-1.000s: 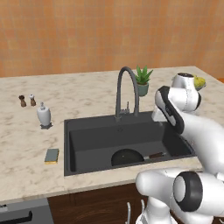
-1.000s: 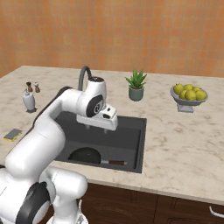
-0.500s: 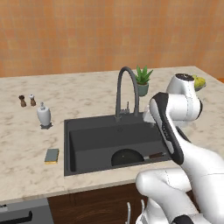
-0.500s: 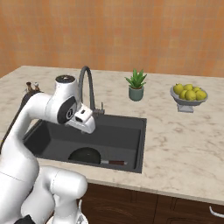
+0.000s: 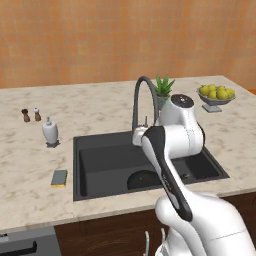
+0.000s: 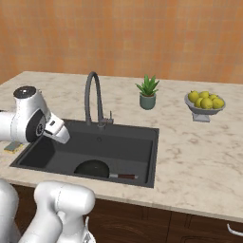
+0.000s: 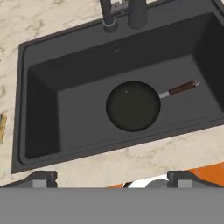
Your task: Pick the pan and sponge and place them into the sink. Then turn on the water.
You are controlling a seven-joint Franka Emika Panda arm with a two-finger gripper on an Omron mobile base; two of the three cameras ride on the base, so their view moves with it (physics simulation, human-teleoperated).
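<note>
The black pan [image 7: 133,106] lies flat on the floor of the dark grey sink [image 7: 39,109], its brown handle [image 7: 181,88] pointing toward the right in the hand view. The same pan [image 6: 93,168] sits near the sink's front wall. The sponge [image 5: 59,178] lies on the marble counter just left of the sink; a yellow sliver of the sponge [image 7: 1,127] shows at the hand view's left edge. My gripper [image 7: 113,179] hovers open above the sink's left half, nothing between its fingers, and the gripper [image 6: 60,135] points down into the basin. No water runs from the gooseneck faucet [image 5: 142,95].
A white soap dispenser [image 5: 49,131] and two small shakers [image 5: 31,115] stand on the counter left of the sink. A potted plant [image 6: 147,92] and a bowl of yellow fruit [image 6: 205,103] stand behind and right of it. The counter's front edge [image 5: 100,212] runs close to the sink.
The arm has swung left across the sink, carrying the open gripper from the middle to over the left half. The pan and the sponge have stayed put.
</note>
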